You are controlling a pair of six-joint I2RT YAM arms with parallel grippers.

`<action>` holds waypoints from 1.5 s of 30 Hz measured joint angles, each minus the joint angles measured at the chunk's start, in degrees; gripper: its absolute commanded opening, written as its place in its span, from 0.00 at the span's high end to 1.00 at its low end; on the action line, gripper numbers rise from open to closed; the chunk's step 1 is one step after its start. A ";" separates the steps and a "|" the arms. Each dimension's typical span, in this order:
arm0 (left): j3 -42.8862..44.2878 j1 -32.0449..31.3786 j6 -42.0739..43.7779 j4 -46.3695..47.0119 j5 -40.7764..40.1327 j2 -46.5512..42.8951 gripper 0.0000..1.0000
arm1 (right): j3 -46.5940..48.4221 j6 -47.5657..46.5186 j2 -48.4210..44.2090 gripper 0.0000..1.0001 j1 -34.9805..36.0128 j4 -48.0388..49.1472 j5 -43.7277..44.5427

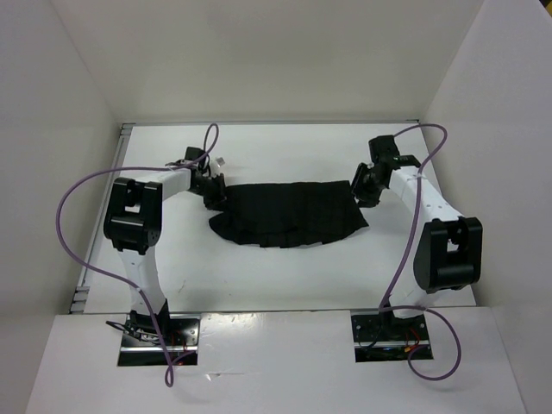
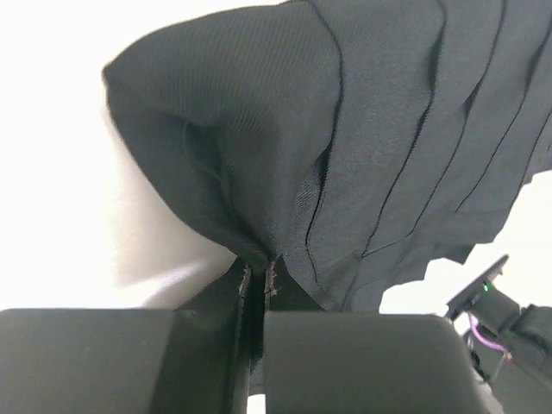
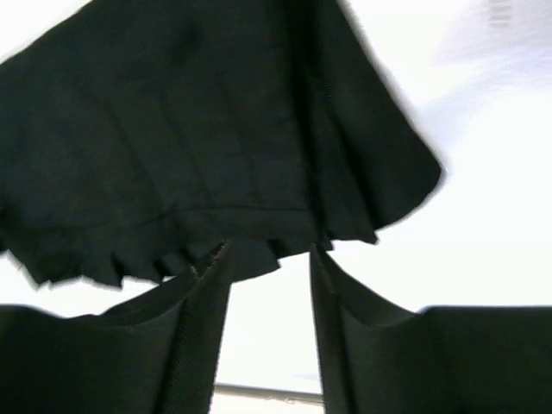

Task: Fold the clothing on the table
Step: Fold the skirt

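The white table (image 1: 285, 280) fills the floor of the booth. The black skirt (image 1: 289, 216) lies across its middle, a little nearer the far edge than the near one, stretched from side to side between the two arms. It is soft, matte cloth, mostly flat, with long pleats running through it and a ragged, stepped line of folds along the edge facing the near side of the table. Its right end spreads wide, while its left end is rounded and bunched. The left claw (image 1: 214, 197) is closed on that left end, the cloth pinched between its fingers and drawn up into a small peak. The right claw (image 1: 366, 185) hovers at the right end with its jaws apart, the skirt's rippled edge just at its fingertips and not pinched.
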 measured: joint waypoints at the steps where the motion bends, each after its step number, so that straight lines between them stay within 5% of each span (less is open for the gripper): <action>1: 1.11 0.13 0.11 -1.40 -1.09 -0.07 1.00 | -0.02 -0.33 0.02 0.62 0.11 0.33 -1.79; 6: 5.57 1.22 0.44 -4.42 -3.82 -0.81 1.00 | 1.44 -1.73 3.08 0.94 5.16 2.40 -11.45; 10: 6.19 1.57 1.25 -5.29 -4.72 -1.53 1.00 | 3.34 -1.86 9.03 1.00 11.87 5.77 -17.64; 27: 6.69 1.55 1.40 -7.43 -4.24 -2.01 1.00 | 9.92 -0.72 29.24 1.00 18.56 16.39 -31.04; 38: 22.05 -3.32 -2.91 -10.23 2.14 -5.16 1.00 | 11.72 1.44 33.46 1.00 20.09 18.32 -31.89; 45: 26.82 -8.35 -7.08 -8.90 5.51 -5.62 1.00 | 24.15 1.03 42.23 0.99 25.40 19.43 -36.68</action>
